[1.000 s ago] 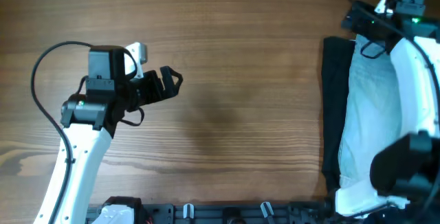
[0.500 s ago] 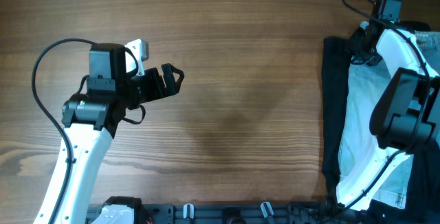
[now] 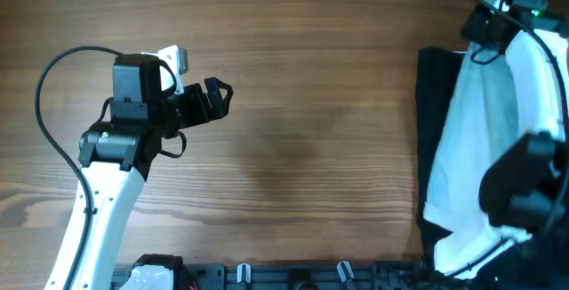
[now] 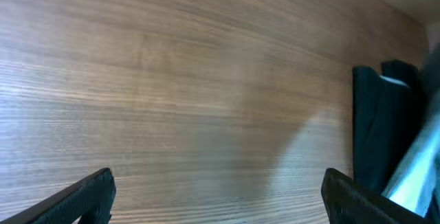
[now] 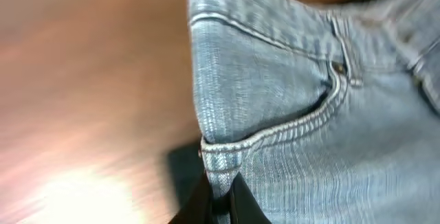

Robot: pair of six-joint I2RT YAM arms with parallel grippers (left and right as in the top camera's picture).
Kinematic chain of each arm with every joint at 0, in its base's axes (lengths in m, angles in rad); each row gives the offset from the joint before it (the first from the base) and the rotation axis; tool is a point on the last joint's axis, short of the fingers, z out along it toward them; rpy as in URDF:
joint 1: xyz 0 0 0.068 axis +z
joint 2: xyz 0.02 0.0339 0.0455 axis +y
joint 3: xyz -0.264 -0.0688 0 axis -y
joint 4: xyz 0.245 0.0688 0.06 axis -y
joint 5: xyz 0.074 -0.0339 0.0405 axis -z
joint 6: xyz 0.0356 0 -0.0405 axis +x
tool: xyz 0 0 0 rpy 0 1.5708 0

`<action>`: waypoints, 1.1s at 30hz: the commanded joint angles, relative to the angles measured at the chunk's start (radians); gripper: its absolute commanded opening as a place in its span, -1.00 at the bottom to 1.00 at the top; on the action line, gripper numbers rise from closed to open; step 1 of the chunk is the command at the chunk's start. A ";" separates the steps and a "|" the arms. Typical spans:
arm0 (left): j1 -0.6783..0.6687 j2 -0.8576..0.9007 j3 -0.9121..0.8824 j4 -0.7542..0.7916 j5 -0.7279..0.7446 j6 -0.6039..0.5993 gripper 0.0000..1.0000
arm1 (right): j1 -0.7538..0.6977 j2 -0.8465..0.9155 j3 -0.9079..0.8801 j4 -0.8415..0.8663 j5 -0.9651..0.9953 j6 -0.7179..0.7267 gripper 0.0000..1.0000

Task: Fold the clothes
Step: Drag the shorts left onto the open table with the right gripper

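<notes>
The denim shorts [image 3: 484, 121] lie at the far right edge of the wooden surface [image 3: 311, 148], a pale, faded blue length running from the upper right down toward the near edge, on top of a larger black garment [image 3: 434, 112] whose dark border shows along their left side. The right arm reaches over this pile, and the right fingers [image 5: 199, 209] are closed together on the shorts. In the right wrist view a stitched fold of the denim edge runs down and disappears between the 2 dark tips, so the cloth is pinched right at the fingertips. Above that pinch the fabric spreads up and to the right, showing a curved pocket opening [image 5: 302, 121] with double stitching and a small rivet [image 5: 338, 68] at its corner. Bare wood fills the left of that view, and a dark patch sits just beside the fingers. The left arm is well apart from the shorts, over the left half of the surface. The left fingers [image 4: 89, 195] stand wide apart with nothing between them but bare wood. In the left wrist view the black garment and a sliver of pale blue sit at the right edge, beyond the fingertips.
</notes>
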 commanded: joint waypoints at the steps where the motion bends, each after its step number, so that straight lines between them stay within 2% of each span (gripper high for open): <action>1: 0.046 -0.074 0.066 0.004 -0.032 0.013 0.93 | 0.238 -0.137 0.050 -0.008 -0.195 -0.045 -0.91; 5: 0.138 -0.174 0.081 -0.003 -0.051 0.014 0.97 | 0.589 -0.100 0.047 -0.043 -0.206 -0.043 -0.87; 6: 0.167 -0.208 0.081 -0.011 -0.073 0.017 0.99 | 0.695 -0.078 0.047 -0.045 -0.205 -0.046 -0.76; 8: 0.208 -0.262 0.081 -0.018 -0.087 0.046 0.99 | 0.870 -0.040 0.047 -0.036 -0.158 -0.089 0.41; 9: 0.222 -0.281 0.081 -0.026 -0.103 0.048 0.99 | 0.933 -0.033 0.047 -0.033 -0.066 -0.091 0.78; 11: 0.227 -0.302 0.081 -0.043 -0.111 0.070 0.99 | 0.990 -0.038 0.051 -0.035 0.131 -0.091 1.00; 14: 0.227 -0.286 0.081 -0.066 -0.104 0.070 1.00 | 0.936 -0.079 0.052 -0.056 0.149 -0.038 1.00; 17: 0.195 -0.196 0.081 -0.040 -0.014 0.090 0.97 | 0.799 -0.154 0.052 -0.079 -0.053 -0.015 1.00; 19: 0.105 -0.053 0.081 -0.016 -0.001 0.134 0.96 | 0.673 -0.219 0.051 -0.084 -0.201 0.001 0.99; 23: -0.053 0.236 0.081 0.085 -0.003 0.179 1.00 | 0.495 -0.294 0.051 -0.129 -0.322 0.038 0.98; 27: -0.108 0.517 0.081 0.215 -0.024 0.177 0.77 | 0.403 -0.300 0.051 -0.229 -0.344 0.067 0.98; 29: -0.108 0.583 0.081 0.228 -0.025 0.178 0.59 | 0.387 -0.300 0.051 -0.261 -0.343 0.066 0.98; 33: -0.107 0.684 0.081 0.245 -0.158 0.178 0.57 | 0.380 -0.300 0.047 -0.286 -0.336 0.061 0.98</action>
